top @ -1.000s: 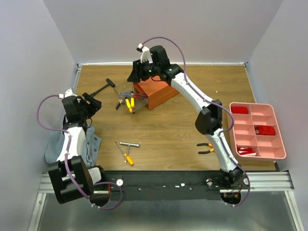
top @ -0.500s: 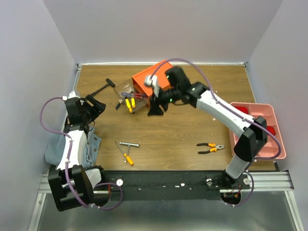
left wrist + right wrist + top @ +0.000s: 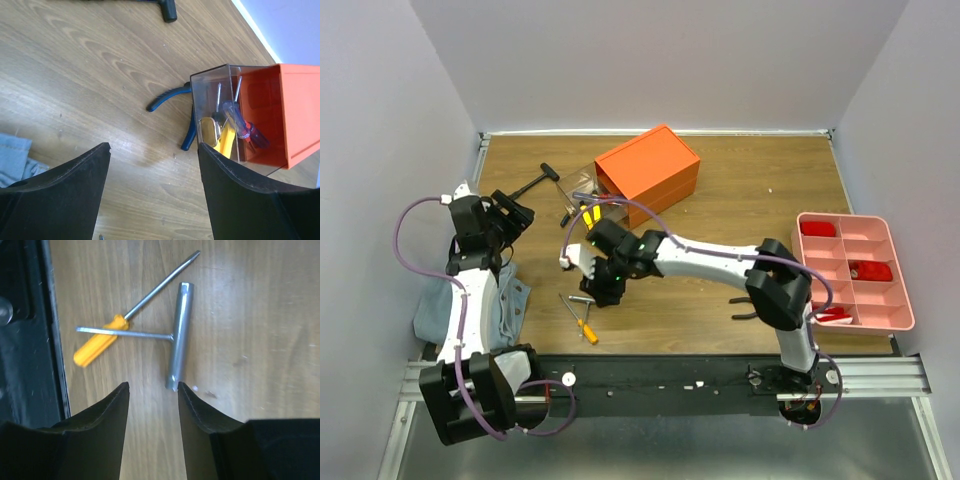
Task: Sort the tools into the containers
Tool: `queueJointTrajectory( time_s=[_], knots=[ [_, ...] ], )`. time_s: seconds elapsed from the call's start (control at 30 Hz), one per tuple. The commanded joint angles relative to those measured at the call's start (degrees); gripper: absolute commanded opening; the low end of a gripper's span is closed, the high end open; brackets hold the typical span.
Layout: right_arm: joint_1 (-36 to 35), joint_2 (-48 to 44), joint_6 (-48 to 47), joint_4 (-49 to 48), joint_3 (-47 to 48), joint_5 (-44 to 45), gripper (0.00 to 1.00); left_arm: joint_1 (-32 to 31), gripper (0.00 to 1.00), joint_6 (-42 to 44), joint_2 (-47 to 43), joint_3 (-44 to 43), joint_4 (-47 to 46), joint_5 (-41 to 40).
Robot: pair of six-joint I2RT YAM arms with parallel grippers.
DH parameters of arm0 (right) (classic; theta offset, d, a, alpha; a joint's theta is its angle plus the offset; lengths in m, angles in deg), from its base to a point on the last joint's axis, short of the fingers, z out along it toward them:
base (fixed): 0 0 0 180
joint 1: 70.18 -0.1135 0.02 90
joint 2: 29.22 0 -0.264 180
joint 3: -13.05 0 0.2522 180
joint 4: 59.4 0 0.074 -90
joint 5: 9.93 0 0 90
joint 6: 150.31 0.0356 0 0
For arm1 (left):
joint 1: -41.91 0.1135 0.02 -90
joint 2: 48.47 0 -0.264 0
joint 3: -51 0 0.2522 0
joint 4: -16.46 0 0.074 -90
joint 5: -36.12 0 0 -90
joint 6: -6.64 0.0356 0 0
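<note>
The orange box (image 3: 650, 170) stands at the back, its clear drawer (image 3: 592, 207) pulled out with yellow, purple and red screwdrivers (image 3: 231, 125) in it. Blue-handled pliers (image 3: 176, 102) lie beside the drawer. The silver T-wrench (image 3: 180, 335) and a yellow-handled screwdriver (image 3: 100, 345) lie near the front edge. My right gripper (image 3: 151, 386) is open just above the wrench's end and holds nothing; it shows in the top view (image 3: 603, 292). My left gripper (image 3: 153, 148) is open and empty over bare wood left of the drawer. The black T-handle tool (image 3: 535, 184) lies at the back left.
The pink tray (image 3: 898, 290) with red items sits at the right edge. Orange-handled pliers (image 3: 741, 314) peek out under my right arm's elbow. The grey-blue cloth (image 3: 440, 310) lies at the left by my left arm's base. The black rail (image 3: 25, 340) runs along the front.
My right arm has swung from the orange box down and left to the T-wrench near the front. The box has not moved. My left gripper barely moved.
</note>
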Motion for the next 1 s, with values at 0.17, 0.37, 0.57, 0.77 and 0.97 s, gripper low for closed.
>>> queueJointTrajectory(
  time_s=[0.17,0.37,0.57,0.77,0.97],
  knots=[
    [-4.2,9.2,8.3,-9.5,2.8,21.2,0.47,0.1,0.8,-1.1,-6.8,3.5,0.9,-3.6],
    [-4.1,12.3,5.8,-8.3,1.5,19.7,0.34,0.1,0.8,-1.6,-9.8,6.4,0.3,-3.9],
    [-4.0,4.3,3.2,-4.2,-2.1,13.9,0.01,0.6,0.8,-1.1,-12.0,6.5,0.6,-4.8],
    [0.8,-10.2,2.2,3.9,0.8,2.2,0.01,1.1,0.8,-0.9,-10.9,5.5,-1.0,-5.5],
    [6.9,-16.6,6.6,-2.3,6.5,7.6,0.01,1.1,0.77,0.8,-5.8,1.0,0.2,-0.7]
  ],
)
